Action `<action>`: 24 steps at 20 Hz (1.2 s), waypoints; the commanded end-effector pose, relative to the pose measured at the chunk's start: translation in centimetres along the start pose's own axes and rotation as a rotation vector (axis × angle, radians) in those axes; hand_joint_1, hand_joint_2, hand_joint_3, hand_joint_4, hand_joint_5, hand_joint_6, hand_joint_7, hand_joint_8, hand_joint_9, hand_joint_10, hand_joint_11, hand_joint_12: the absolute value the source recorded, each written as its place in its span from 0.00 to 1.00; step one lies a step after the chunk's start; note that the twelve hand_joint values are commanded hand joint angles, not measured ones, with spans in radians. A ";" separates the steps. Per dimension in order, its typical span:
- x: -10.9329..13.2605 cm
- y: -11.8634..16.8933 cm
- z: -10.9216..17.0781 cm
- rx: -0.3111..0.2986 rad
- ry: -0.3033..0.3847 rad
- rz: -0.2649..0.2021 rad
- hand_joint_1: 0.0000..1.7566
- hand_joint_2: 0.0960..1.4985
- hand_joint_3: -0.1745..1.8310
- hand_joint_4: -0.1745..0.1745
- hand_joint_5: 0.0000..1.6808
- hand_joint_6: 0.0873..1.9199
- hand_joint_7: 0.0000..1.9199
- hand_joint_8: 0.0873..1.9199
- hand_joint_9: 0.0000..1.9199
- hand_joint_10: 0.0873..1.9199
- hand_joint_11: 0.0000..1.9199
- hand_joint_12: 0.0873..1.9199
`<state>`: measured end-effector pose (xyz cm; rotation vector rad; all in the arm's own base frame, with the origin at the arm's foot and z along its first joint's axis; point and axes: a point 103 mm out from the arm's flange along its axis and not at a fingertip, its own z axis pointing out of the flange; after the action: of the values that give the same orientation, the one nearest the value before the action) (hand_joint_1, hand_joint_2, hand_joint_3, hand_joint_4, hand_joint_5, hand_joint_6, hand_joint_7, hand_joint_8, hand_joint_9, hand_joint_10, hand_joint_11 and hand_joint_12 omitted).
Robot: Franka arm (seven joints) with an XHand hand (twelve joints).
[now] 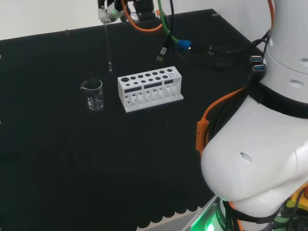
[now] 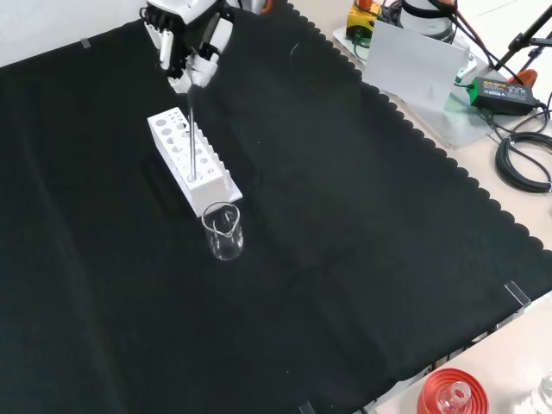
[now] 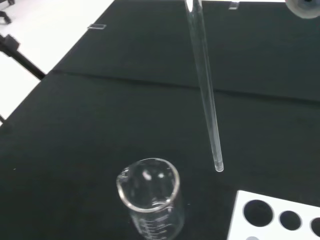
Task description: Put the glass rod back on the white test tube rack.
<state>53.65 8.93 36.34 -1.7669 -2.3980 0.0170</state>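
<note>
A clear glass rod [image 1: 108, 45] hangs upright from my hand [image 1: 107, 12] at the top of the head view, its fingers pinched on the rod's upper end. In the front view the hand [image 2: 188, 41] is above the far end of the white test tube rack [image 2: 191, 159], and the rod [image 2: 191, 129] crosses in front of the rack. The wrist view shows the rod [image 3: 205, 90] with its lower tip in the air, short of the rack's corner [image 3: 272, 215] and beside the beaker [image 3: 148, 192]. The rack [image 1: 150, 87] stands on the black cloth with several holes on top.
A small clear glass beaker [image 1: 92, 94] stands left of the rack in the head view and nearer than it in the front view [image 2: 222, 230]. Cables and plugs [image 1: 178, 45] hang in the air from my arm. A red ribbed stand [image 2: 453, 392] sits off the cloth's edge.
</note>
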 end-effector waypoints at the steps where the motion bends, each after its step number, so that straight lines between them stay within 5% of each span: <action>1: -2.6 -0.3 0.2 0.005 -0.006 0.040 0.68 0.73 0.00 0.00 0.69 0.36 0.86 0.16 0.93 0.09 0.83 0.38; 10: -5.3 -0.8 1.3 0.025 0.006 0.073 0.68 0.73 0.00 0.00 0.68 0.37 0.86 0.16 0.93 0.09 0.83 0.38; 24: -4.3 -0.8 2.1 0.045 -0.006 0.062 0.68 0.73 0.00 0.00 0.68 0.37 0.86 0.16 0.93 0.09 0.83 0.38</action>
<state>53.85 4.48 33.91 -1.8296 -2.3229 0.0800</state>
